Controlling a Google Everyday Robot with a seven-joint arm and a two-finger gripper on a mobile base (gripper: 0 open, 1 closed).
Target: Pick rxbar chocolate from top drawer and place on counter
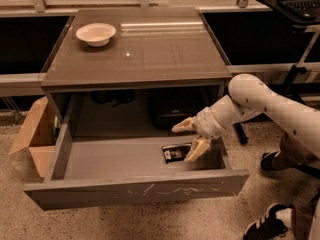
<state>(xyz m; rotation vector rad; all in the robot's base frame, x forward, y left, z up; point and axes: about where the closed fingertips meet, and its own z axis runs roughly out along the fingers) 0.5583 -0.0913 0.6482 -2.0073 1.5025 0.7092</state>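
The top drawer [135, 190] stands pulled out, grey, with white scratches on its front panel. The rxbar chocolate [174, 153], a small flat black bar with white markings, lies on the drawer floor at the right. My gripper [191, 139] is open inside the drawer's right end, just above and to the right of the bar. One tan finger [183, 125] points left over the bar and the other [198, 150] points down beside its right end. The counter [137, 46] is the glossy brown-grey tabletop above the drawer.
A white bowl [96, 34] sits on the counter's back left. A tan cardboard box [34, 134] stands on the floor left of the drawer. A large black bag [172, 109] sits in the back of the drawer under the counter. A person's shoes [265, 224] are at the right.
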